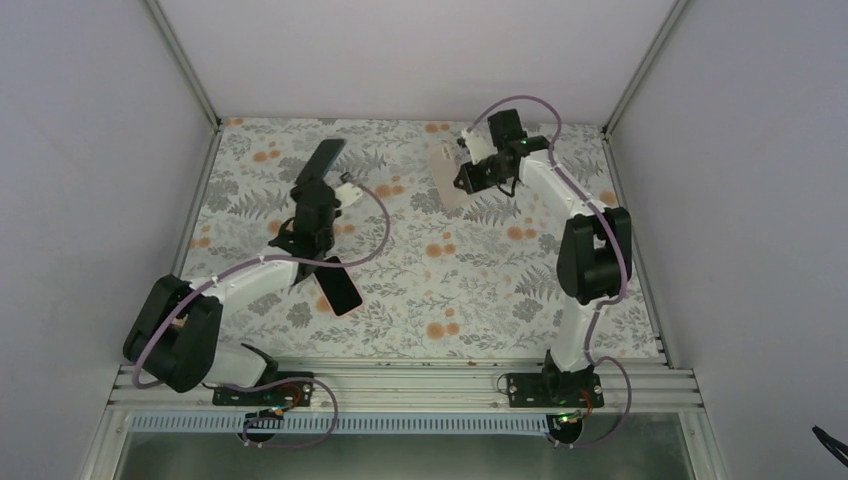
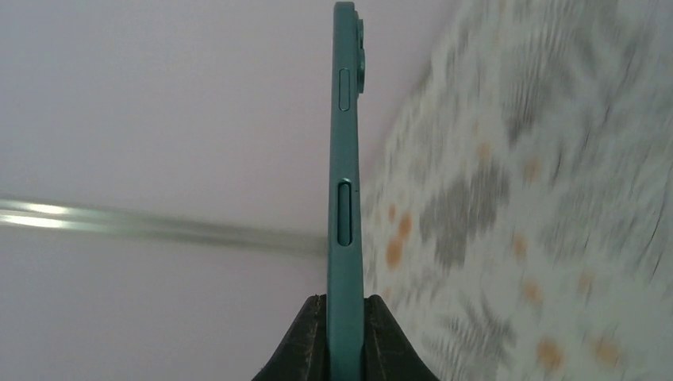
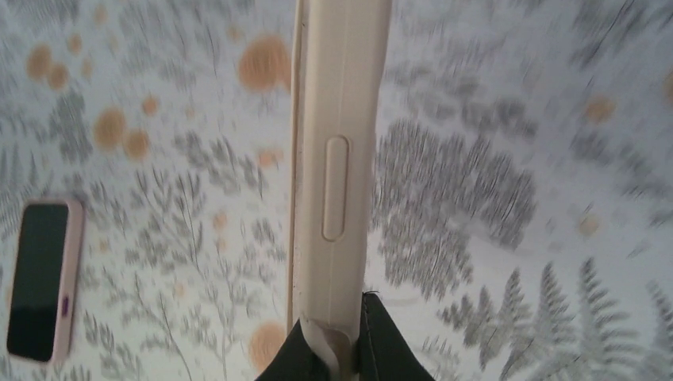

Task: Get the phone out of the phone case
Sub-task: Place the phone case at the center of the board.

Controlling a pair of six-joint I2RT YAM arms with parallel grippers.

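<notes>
From my end, the phone point(image 2: 345, 198) shows a smooth, satin teal edge; I cannot tell metal from plastic. The phone case point(image 3: 337, 159) looks like matt, cream, rubbery plastic. The table point(image 1: 450, 270) wears a matt printed floral cloth, and its front rail point(image 1: 400, 385) is brushed metal. The second handset's screen point(image 3: 36, 278) is glossy black.

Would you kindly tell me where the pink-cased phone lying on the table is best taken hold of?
Probably across the long pink edges of the phone, about mid-length, coming straight down from above. It lies flat, screen up, so only its thin sides offer opposing faces to pinch.
</notes>
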